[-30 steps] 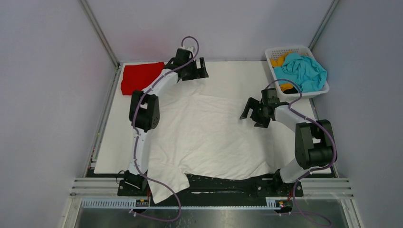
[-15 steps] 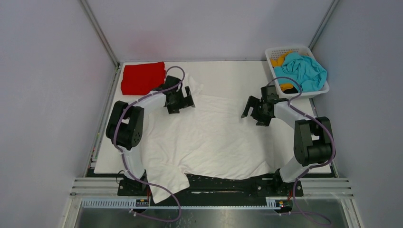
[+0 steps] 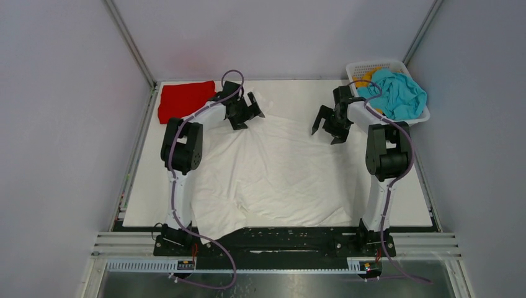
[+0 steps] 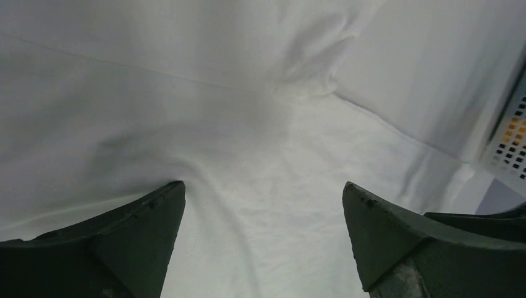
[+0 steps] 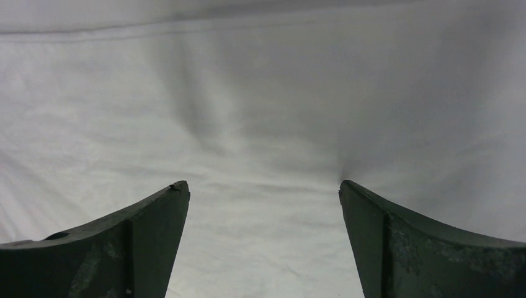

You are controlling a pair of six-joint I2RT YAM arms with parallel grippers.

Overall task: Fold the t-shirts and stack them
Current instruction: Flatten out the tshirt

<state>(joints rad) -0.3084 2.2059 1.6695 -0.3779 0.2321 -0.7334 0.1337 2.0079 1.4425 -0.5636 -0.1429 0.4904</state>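
A white t-shirt (image 3: 273,171) lies spread over the middle of the table, one sleeve hanging over the near edge. It fills the left wrist view (image 4: 248,124) and the right wrist view (image 5: 260,124). My left gripper (image 3: 249,113) is open over the shirt's far left corner. My right gripper (image 3: 325,129) is open over the shirt's far right part. A folded red t-shirt (image 3: 184,99) lies at the far left. A teal t-shirt (image 3: 397,93) and an orange-yellow one (image 3: 365,78) lie in the basket.
The white lattice basket (image 3: 377,64) stands at the far right corner; its edge shows in the left wrist view (image 4: 512,133). The white table mat (image 3: 146,192) ends at a black rail along the near edge. Grey walls close in on three sides.
Both grippers moved toward the far side of the shirt. The left one went back, then came far again; the right one moved steadily farther. The shirt's near edge has pulled in.
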